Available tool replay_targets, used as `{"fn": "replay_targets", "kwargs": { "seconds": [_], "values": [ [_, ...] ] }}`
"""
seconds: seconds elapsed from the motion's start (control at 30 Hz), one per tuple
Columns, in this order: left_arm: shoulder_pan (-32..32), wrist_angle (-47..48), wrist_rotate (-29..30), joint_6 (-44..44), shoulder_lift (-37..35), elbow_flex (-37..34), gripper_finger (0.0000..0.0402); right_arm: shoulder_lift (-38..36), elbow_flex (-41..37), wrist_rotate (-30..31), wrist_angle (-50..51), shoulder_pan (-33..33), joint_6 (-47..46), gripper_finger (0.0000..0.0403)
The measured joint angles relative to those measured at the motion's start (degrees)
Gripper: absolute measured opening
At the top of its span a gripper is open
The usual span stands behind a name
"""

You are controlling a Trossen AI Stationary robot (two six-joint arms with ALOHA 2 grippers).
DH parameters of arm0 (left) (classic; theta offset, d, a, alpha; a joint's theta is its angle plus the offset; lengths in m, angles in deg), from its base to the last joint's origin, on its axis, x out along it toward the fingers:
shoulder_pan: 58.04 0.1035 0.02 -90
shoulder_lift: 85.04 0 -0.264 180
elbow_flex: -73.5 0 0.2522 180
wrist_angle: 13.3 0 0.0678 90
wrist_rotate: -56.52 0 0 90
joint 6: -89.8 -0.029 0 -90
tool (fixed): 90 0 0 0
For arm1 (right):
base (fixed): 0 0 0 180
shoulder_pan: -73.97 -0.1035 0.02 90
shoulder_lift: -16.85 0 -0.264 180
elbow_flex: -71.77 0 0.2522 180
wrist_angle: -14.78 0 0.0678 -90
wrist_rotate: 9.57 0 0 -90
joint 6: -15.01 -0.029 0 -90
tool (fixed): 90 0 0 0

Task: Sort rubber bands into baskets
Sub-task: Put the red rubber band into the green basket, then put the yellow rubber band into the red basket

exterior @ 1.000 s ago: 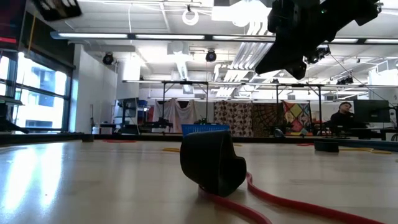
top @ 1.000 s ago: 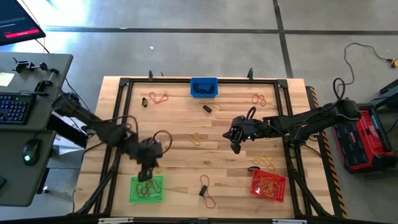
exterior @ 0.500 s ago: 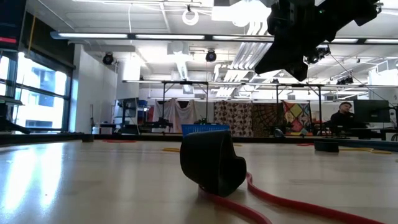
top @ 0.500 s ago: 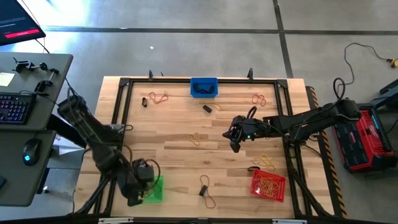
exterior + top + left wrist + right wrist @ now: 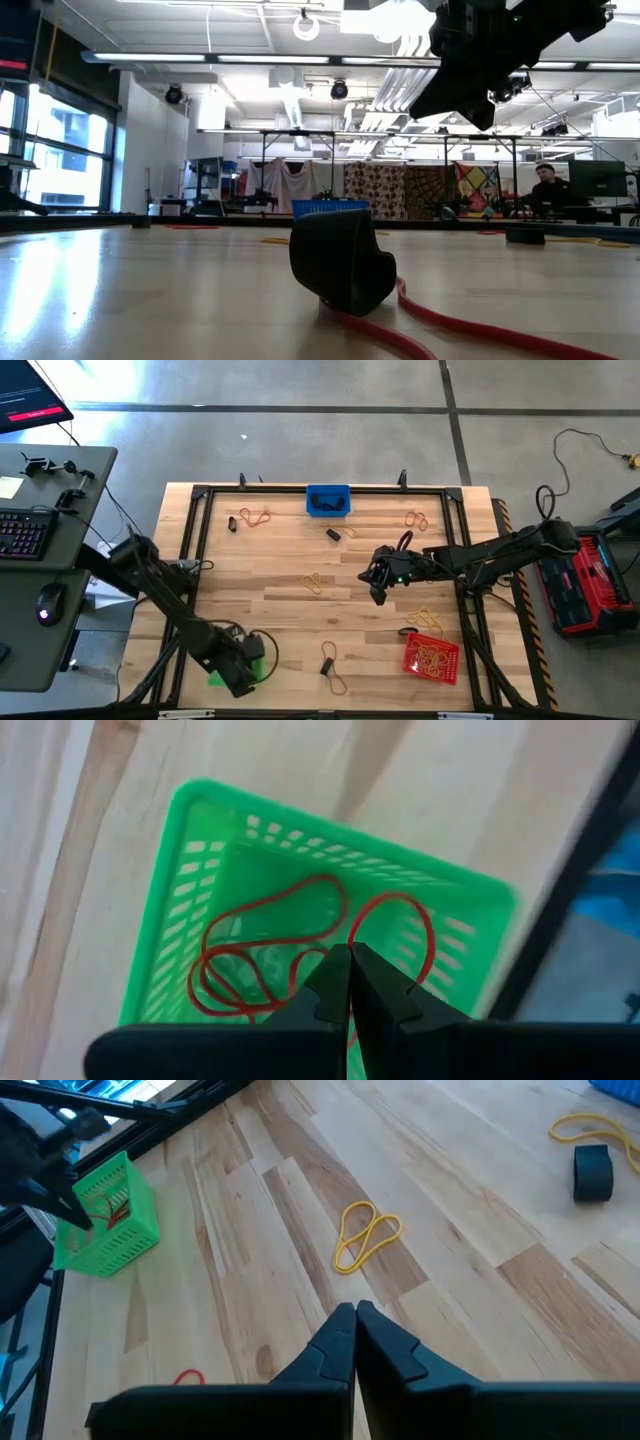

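Rubber-band sorting — status and handling note

Left gripper [image 5: 349, 982]: fingers pressed together with a red band between them, poised over the green basket [image 5: 217, 677] at the near left of the table [image 5: 280, 565]. Reddish-brown bands [image 5: 270, 960] lie looped inside that basket.

Right gripper [image 5: 378, 594]: fingers likewise clenched but empty, hanging above mid-table, right of centre. Its wrist view looks onto a yellow band [image 5: 364, 1235] lying loose on the wood just ahead.

Baskets: blue basket [image 5: 328, 501] at the far edge, middle; red basket [image 5: 432, 657] at the near right, holding a heap of yellow bands.

Loose stock on the table: a reddish-brown band [image 5: 257, 517] at the far left, more bands [image 5: 415, 519] at the far right, yellow bands [image 5: 428, 619] just beside the red basket, and a dark and reddish pair [image 5: 331, 666] at the near edge, middle.

Step in hand, as judged: the left arm should release its band into the green basket, then lift straight up before travelling, so as not to snag the mesh rim. Next pick probably suits the right arm — open the fingers before descending, straddle one strand of the yellow band rather than the whole loop, press close to the wood, close, then carry it to the red basket with the other yellows.
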Motion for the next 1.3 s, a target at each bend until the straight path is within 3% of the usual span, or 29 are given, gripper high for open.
{"fn": "replay_targets", "kwargs": {
  "seconds": [0.4, 0.7, 0.9, 1.3],
  "values": [
    [0.2, 1.4, -1.9, 2.0, 5.4, 0.0, 0.0008, 0.0, 0.0, 0.0, 0.0, 0.0, 0.1, 0.0],
    [0.3, 0.9, -7.4, -1.7, 4.9, 0.0, 0.0073, 0.0, 0.0, 0.0, 0.0, 0.0, 0.5, 0.0],
    [0.7, 1.3, -5.8, -1.1, 1.1, 0.0, 0.0112, 0.0, 0.0, 0.0, 0.0, 0.0, 1.3, 0.0],
    [4.5, 6.1, 1.1, -1.5, -11.1, 0.0, 0.0117, 0.0, 0.0, 0.0, 0.0, 0.0, 4.6, 0.0]
  ]
}}
